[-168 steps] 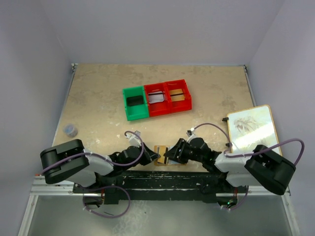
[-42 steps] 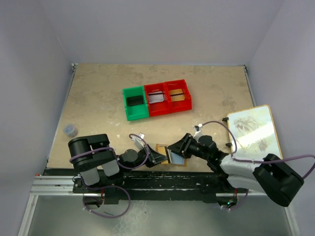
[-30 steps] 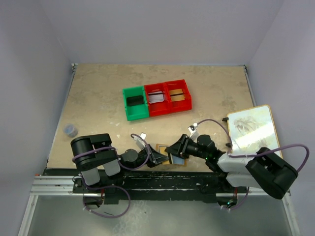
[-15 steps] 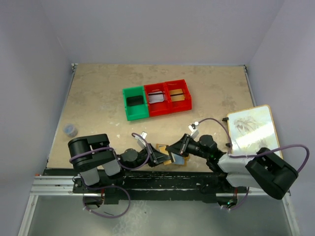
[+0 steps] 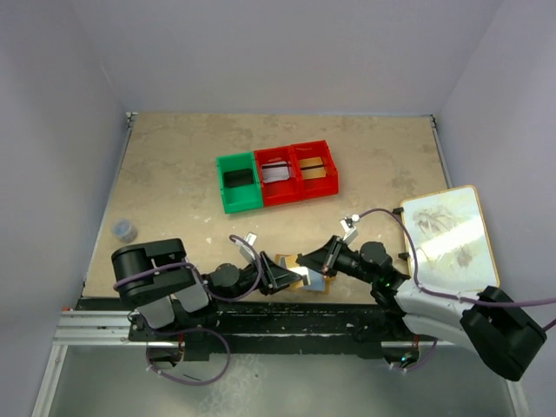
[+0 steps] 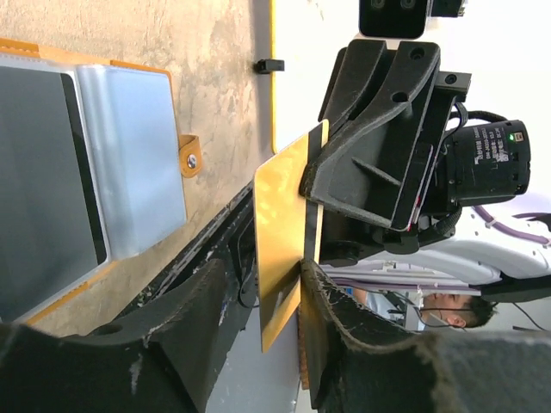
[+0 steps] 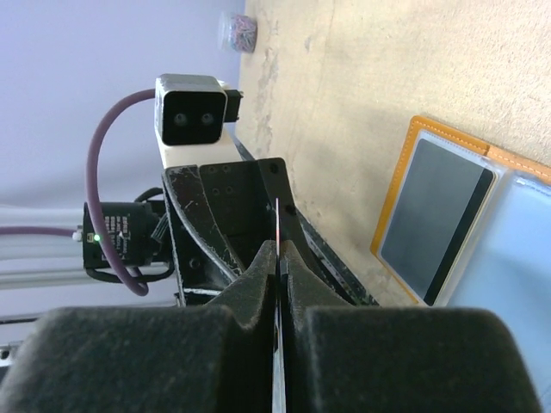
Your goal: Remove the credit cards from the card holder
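Note:
The card holder (image 5: 283, 261) lies open near the table's front edge, orange-tan with a pale blue-grey pocket (image 6: 129, 163). A black card (image 6: 39, 189) sits in its other half, also seen in the right wrist view (image 7: 435, 215). My right gripper (image 5: 311, 265) (image 7: 278, 249) is shut on a gold-tan credit card (image 6: 284, 224), seen edge-on (image 7: 278, 219) and held above the holder. My left gripper (image 5: 282, 278) (image 6: 263, 275) is open, its jaws on either side of the card's lower end. One finger (image 6: 314, 292) touches the card.
A green bin (image 5: 238, 182) and two red bins (image 5: 276, 174) (image 5: 314, 169) stand in a row mid-table. The red ones hold a pale card and a gold one. A large white tan-edged board (image 5: 447, 234) lies at the right. A small grey object (image 5: 124, 229) sits at the left.
Both grippers were low at the holder. The right gripper now holds the gold card lifted clear of it, and the left gripper's jaws stand around the card.

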You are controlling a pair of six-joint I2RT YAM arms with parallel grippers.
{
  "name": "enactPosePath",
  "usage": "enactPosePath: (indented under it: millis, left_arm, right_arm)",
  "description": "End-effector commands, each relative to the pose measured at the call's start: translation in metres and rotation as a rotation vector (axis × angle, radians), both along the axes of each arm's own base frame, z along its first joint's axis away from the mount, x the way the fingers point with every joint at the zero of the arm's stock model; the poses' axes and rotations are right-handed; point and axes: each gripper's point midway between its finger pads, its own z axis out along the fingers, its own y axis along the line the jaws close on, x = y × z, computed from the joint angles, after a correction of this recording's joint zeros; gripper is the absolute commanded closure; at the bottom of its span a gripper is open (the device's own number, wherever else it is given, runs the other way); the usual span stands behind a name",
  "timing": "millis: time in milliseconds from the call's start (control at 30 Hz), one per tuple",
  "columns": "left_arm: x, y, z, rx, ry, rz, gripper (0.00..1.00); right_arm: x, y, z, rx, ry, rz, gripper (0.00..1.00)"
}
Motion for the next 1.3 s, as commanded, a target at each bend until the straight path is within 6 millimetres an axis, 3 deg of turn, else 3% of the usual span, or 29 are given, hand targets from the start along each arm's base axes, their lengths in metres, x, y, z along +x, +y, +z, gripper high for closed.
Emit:
enactPosePath:
  millis: [0, 200, 300, 433, 567, 733, 867, 1033, 1133, 1267]
  left_arm:
    - [0.003, 0.005, 0.012, -0.007, -0.061, 0.024, 0.6]
    - [0.008, 0.012, 0.008, 0.079, -0.085, 0.053, 0.56]
    - [0.015, 0.026, 0.003, 0.146, -0.1, 0.107, 0.54]
    - [0.03, 0.049, -0.001, 0.302, -0.139, 0.205, 0.47]
    - [0.046, 0.087, 0.004, 0.494, -0.197, 0.326, 0.44]
    - [0.058, 0.12, 0.019, 0.609, -0.237, 0.438, 0.43]
    - [0.063, 0.135, 0.022, 0.708, -0.253, 0.471, 0.43]
    - [0.065, 0.142, 0.027, 0.79, -0.272, 0.473, 0.41]
    - [0.065, 0.144, 0.034, 0.787, -0.289, 0.474, 0.38]
    - [0.065, 0.148, 0.038, 0.804, -0.299, 0.475, 0.37]
  right_arm:
    - [0.009, -0.005, 0.008, -0.014, -0.043, -0.046, 1.0]
    - [0.012, -0.01, 0.012, -0.04, -0.073, -0.073, 1.0]
    - [0.024, -0.017, 0.018, -0.1, -0.122, -0.129, 1.0]
    - [0.055, -0.037, 0.038, -0.292, -0.25, -0.256, 1.0]
    - [0.095, -0.071, 0.061, -0.56, -0.41, -0.417, 1.0]
    - [0.146, -0.088, 0.095, -0.88, -0.593, -0.48, 1.0]
    - [0.19, -0.088, 0.123, -1.078, -0.775, -0.472, 1.0]
    - [0.234, -0.065, 0.14, -1.232, -0.988, -0.361, 1.0]
    - [0.251, -0.064, 0.142, -1.317, -1.139, -0.356, 1.0]
    - [0.271, -0.051, 0.135, -1.33, -1.291, -0.205, 1.0]
